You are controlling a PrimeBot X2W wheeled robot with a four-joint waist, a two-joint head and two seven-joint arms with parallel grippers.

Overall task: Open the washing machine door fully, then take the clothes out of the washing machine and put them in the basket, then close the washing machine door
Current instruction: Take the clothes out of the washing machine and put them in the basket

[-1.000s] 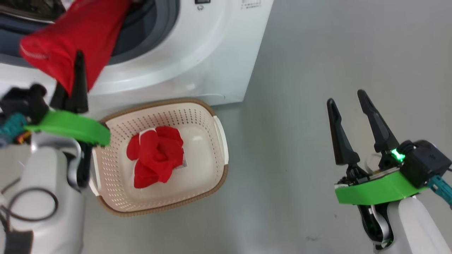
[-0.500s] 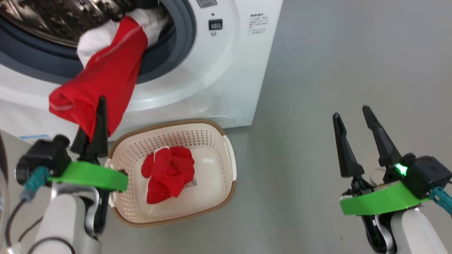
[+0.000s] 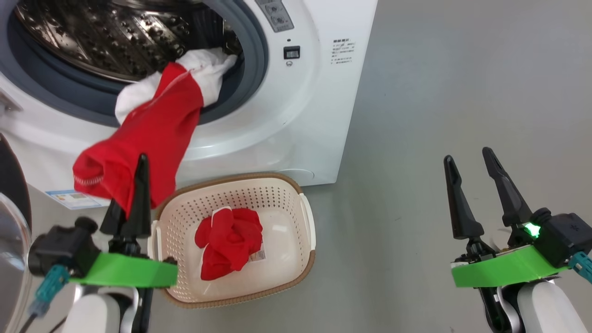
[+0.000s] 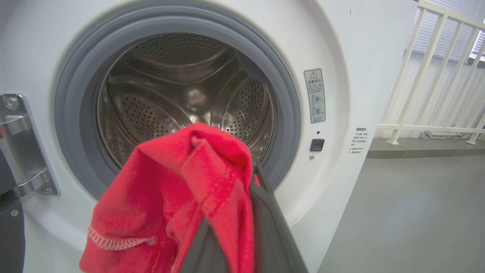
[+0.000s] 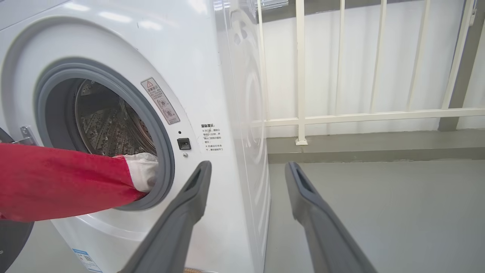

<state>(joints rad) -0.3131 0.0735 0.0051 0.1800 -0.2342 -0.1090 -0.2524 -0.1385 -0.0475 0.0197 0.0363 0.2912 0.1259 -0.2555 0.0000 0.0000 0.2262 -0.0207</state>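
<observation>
Left gripper (image 3: 139,173) clamped on a red cloth (image 3: 152,134), right gripper (image 3: 468,156) spread wide

At the lower left of the head frame we see our left fingers pressed together, pinching the low end of the red cloth; from there it stretches up and right to the mouth of the washing machine (image 3: 296,115), where its far end meets a white cloth (image 3: 206,76) draped over the grey gasket (image 3: 252,55), with the steel drum (image 3: 111,41) behind them at the upper left. The basket (image 3: 259,178) sits on the floor (image 3: 439,92) just below the machine's front, at lower centre, with a second red cloth (image 3: 229,243) bunched inside. The washing machine door (image 3: 11,185) stands swung open at the far left edge. At the lower right our right fingers stand well apart, holding nothing, over grey floor
</observation>
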